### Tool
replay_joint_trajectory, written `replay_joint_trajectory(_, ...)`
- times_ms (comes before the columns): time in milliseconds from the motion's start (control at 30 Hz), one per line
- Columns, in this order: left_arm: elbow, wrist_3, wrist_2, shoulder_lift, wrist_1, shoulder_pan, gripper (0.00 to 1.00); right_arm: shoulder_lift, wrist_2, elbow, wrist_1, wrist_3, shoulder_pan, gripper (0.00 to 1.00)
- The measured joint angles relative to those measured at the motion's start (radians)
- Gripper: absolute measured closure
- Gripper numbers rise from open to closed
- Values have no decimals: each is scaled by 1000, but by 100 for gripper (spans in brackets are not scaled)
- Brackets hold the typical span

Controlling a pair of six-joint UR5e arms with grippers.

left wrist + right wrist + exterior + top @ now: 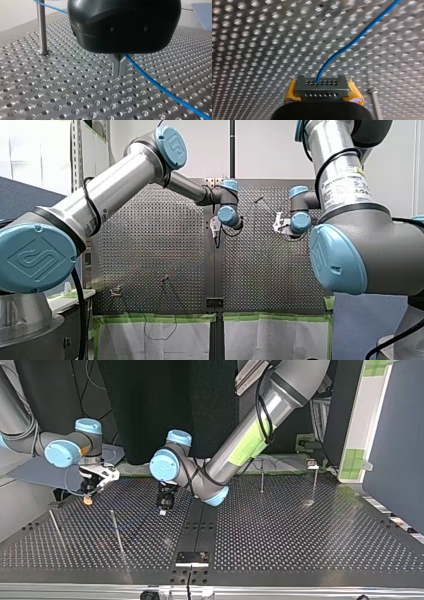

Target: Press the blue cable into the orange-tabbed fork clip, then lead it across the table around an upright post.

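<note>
You had left gripper (119, 67) and right gripper (322, 86) both clamped on the blue cable (160, 86) (thin, light, floppy, I'd judge); short holds near the post (42, 30) suited it.

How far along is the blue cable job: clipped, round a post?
Done: nothing confirmed; no orange-tabbed fork clip shows in any view. In hand: my left gripper and my right gripper are both shut on the thin blue cable above the perforated metal table. Left: seating it in the clip and leading it round an upright metal post; cable crosses near one post, but wrapping cannot be told.
</note>
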Motion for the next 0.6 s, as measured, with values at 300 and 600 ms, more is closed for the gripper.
replay_joint_trajectory(300, 0, 10, -20, 0, 2, -1, 100, 72, 2, 47, -76, -6, -17, 100)
replay_joint_trajectory(600, 0, 18, -4, 1, 42, -11, 30, 148, 3, 52, -152, -35, -21, 100)
